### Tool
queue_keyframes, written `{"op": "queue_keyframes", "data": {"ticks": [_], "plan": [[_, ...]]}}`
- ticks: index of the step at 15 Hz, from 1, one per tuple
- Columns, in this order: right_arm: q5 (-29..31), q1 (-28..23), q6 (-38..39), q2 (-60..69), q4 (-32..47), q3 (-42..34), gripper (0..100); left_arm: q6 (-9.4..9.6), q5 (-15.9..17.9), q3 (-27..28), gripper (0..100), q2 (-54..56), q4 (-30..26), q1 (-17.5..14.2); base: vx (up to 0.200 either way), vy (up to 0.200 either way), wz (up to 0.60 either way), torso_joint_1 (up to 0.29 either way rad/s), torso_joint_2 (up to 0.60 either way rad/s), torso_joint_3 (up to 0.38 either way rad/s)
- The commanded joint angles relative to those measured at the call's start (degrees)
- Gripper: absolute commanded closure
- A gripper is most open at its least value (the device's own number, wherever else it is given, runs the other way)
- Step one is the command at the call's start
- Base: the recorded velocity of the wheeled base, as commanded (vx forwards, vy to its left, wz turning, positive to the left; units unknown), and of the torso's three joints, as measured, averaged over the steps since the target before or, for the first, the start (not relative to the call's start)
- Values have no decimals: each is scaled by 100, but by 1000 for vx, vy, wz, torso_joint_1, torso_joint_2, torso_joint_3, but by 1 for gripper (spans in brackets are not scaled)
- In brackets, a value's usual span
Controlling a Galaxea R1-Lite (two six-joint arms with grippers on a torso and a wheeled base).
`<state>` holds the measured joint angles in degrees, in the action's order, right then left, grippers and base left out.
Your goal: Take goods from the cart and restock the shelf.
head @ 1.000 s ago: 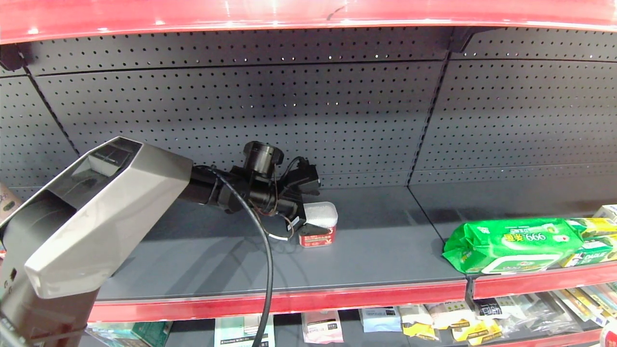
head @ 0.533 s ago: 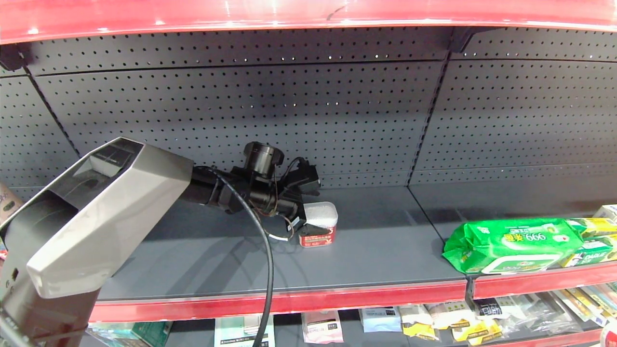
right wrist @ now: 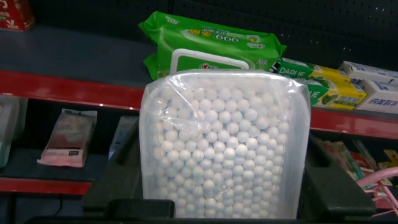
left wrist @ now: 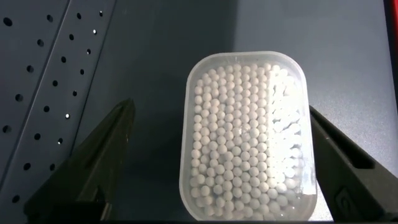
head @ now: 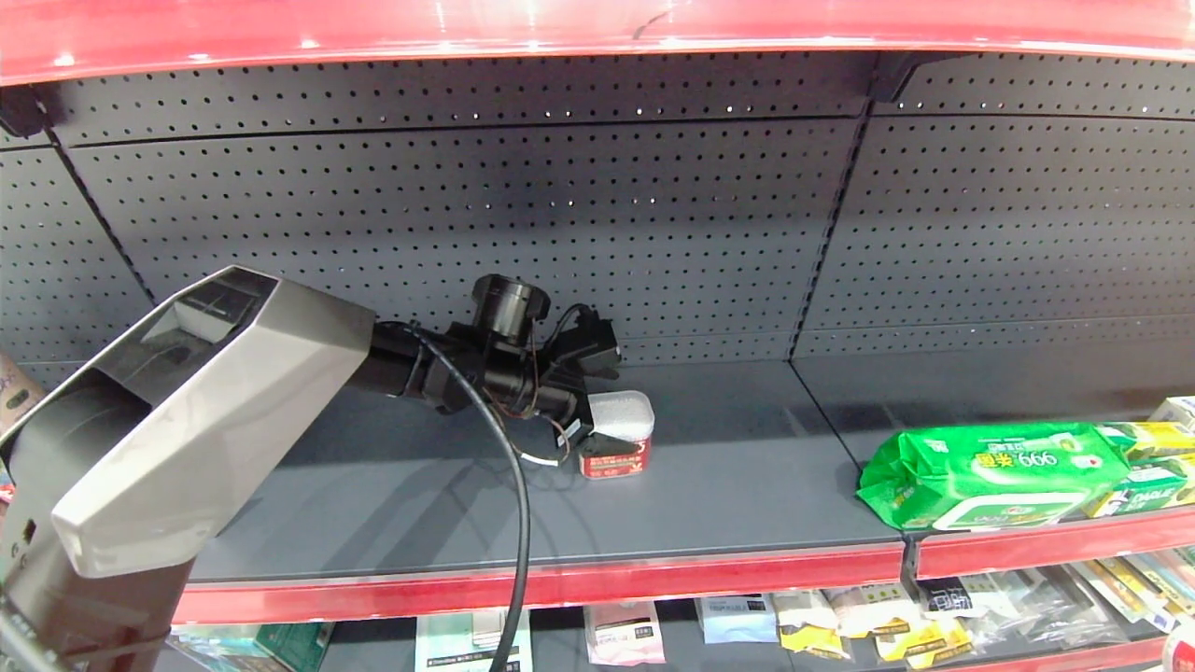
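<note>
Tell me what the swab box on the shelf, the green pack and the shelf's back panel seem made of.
Swab box: probably clear, glossy plastic; the white tips show through the top. Green pack: soft, shiny plastic film, judging by its wrinkles and glare. Back panel: likely painted sheet metal, matte dark grey, with regular punched holes.

Shelf (head: 747,485): matt grey metal. Back panel (head: 560,205): matt, perforated. Front strip (head: 700,571): glossy red. Tub (left wrist: 249,137): clear smooth plastic, white beads inside. Pack (right wrist: 224,155): clear crinkled film, glossy. Wipes (head: 990,471): glossy green film.
</note>
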<state>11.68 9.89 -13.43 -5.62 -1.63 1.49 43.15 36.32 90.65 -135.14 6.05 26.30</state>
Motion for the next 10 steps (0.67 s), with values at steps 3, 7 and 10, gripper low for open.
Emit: {"op": "queue_keyframes", "data": {"ticks": [3, 7, 10], "plan": [[1, 5, -1, -9, -4, -8, 100, 0, -10, -3, 100, -12, 2, -2, 0, 0, 0, 0, 0, 0], [1, 5, -1, -9, -4, 1, 100, 0, -10, -21, 100, -12, 2, -2, 0, 0, 0, 0, 0, 0], [1, 5, -1, -9, -4, 1, 100, 9, 33, -65, 100, 14, 2, -2, 0, 0, 0, 0, 0, 0]]}}
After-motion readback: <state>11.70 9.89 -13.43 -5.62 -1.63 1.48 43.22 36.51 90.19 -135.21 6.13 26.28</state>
